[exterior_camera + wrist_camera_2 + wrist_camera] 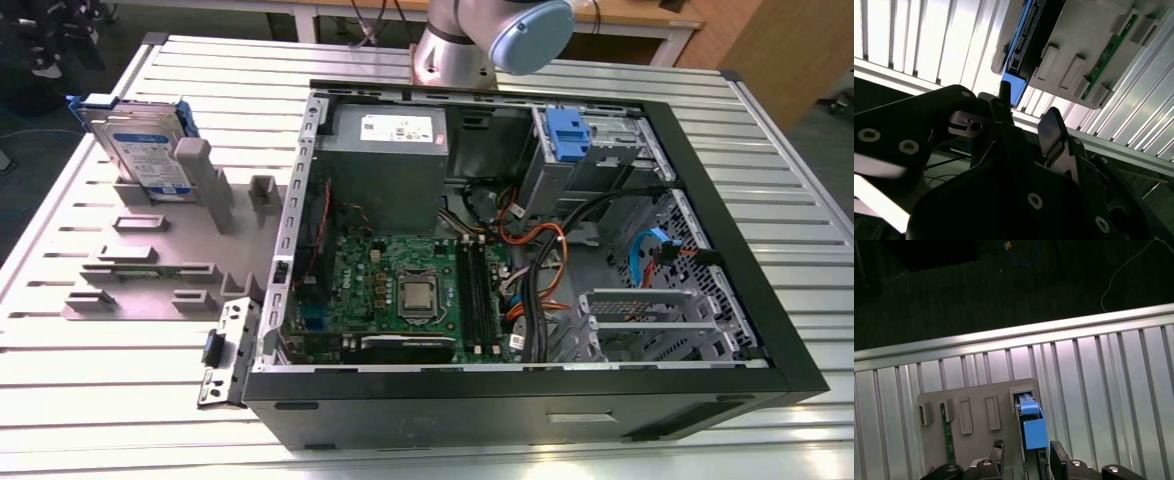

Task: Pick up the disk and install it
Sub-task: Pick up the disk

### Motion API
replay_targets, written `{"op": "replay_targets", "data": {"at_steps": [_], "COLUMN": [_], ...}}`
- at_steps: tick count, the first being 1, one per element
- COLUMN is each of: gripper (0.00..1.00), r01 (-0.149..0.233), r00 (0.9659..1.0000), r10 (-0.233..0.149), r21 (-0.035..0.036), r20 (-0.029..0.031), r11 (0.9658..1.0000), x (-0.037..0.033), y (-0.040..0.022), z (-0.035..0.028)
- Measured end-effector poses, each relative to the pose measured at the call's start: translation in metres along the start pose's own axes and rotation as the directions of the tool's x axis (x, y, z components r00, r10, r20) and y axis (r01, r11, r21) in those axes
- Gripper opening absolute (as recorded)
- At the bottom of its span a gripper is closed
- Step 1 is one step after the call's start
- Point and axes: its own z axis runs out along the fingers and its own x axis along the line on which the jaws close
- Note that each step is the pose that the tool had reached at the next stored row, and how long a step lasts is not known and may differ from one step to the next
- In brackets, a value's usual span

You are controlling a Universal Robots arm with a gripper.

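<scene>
The disk (140, 150) stands on edge in a grey holder (160, 260) at the exterior view's left, silver with a white-and-blue label and a blue bracket. In the first wrist view the disk (1031, 425) appears edge-on, its blue bracket end toward the camera. My gripper (1029, 456) hangs above it, open, with one dark finger on each side of the disk's line and nothing held. The second wrist view has the disk (1021, 40) beyond the fingertips (1051, 127); how far the fingers stand from it is unclear.
An open computer case (747, 250) fills the middle and right of the slatted metal table (120, 380), with a blue bracket (567, 135) in its drive bay. A green circuit board (947, 435) stands in the holder beside the disk. The arm (494, 40) rises behind the case.
</scene>
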Motion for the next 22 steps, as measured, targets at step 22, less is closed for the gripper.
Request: {"op": "replay_targets", "data": {"at_steps": [22], "gripper": [0.62], "r01": [0.042], "r00": [0.9991], "r10": [-0.042], "r21": [0.0043], "r20": [-0.0004], "r11": [0.9991], "x": [0.0001], "y": [0.0000], "z": [0.0101]}}
